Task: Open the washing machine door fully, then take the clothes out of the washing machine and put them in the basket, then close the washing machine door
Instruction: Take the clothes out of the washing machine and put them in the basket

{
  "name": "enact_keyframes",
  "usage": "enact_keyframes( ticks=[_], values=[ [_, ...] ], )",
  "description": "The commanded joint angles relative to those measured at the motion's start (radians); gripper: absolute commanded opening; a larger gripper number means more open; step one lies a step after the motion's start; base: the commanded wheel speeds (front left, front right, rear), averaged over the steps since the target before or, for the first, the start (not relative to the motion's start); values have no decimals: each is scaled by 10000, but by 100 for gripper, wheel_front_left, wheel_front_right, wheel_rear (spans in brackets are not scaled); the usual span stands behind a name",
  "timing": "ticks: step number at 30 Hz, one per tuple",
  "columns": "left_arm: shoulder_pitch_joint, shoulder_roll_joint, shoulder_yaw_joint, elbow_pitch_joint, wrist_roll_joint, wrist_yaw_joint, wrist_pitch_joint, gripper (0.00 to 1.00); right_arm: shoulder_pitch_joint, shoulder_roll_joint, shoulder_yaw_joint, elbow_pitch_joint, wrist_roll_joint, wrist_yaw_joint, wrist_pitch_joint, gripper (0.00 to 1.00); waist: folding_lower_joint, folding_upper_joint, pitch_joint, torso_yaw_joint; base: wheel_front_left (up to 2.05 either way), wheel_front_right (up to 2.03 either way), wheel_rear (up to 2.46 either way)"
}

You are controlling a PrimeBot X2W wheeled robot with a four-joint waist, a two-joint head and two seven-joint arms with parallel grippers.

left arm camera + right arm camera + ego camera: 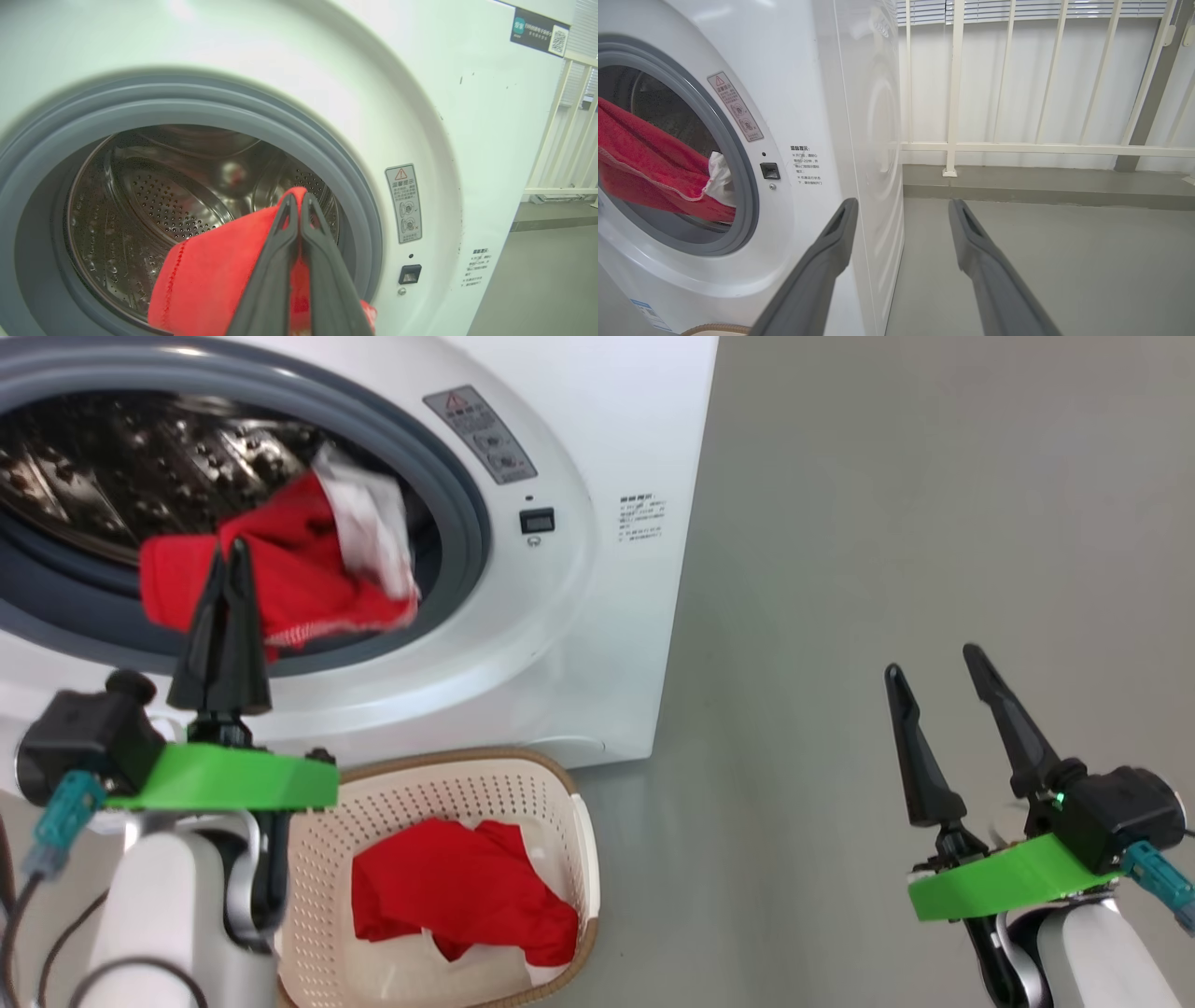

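Pinching clothes [299,579] at grey ring [471,537], left hand [231,553].

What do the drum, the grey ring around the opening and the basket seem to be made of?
The drum: likely stainless steel, glossy, with reflections and punched holes. The grey ring: probably rubber, matte and smooth. The basket: apparently moulded plastic, cream, perforated; its brown rim looks woven, perhaps only patterned.

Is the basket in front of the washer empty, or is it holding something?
Not empty: a crumpled red garment lies inside the basket, covering most of its bottom.
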Motion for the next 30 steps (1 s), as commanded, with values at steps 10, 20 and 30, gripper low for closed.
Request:
enact_keyframes(
  ticks=[10, 20, 30],
  values=[
    [1233, 170, -242, -3295, 137, 448, 853, 0, 388, 34, 59, -201, 55, 63, -63, 100, 0, 0, -751, 63, 0, 0, 0],
    [2192, 148, -636, -5594, 123, 793, 1823, 0, 537, 59, 82, -218, 64, 63, -63, 100, 0, 0, -906, 188, 0, 0, 0],
    [2704, 134, -804, -4164, -251, 1021, 1528, 0, 371, 47, 138, -289, 64, 63, -63, 100, 0, 0, -263, 142, 0, 0, 0]
  ],
)
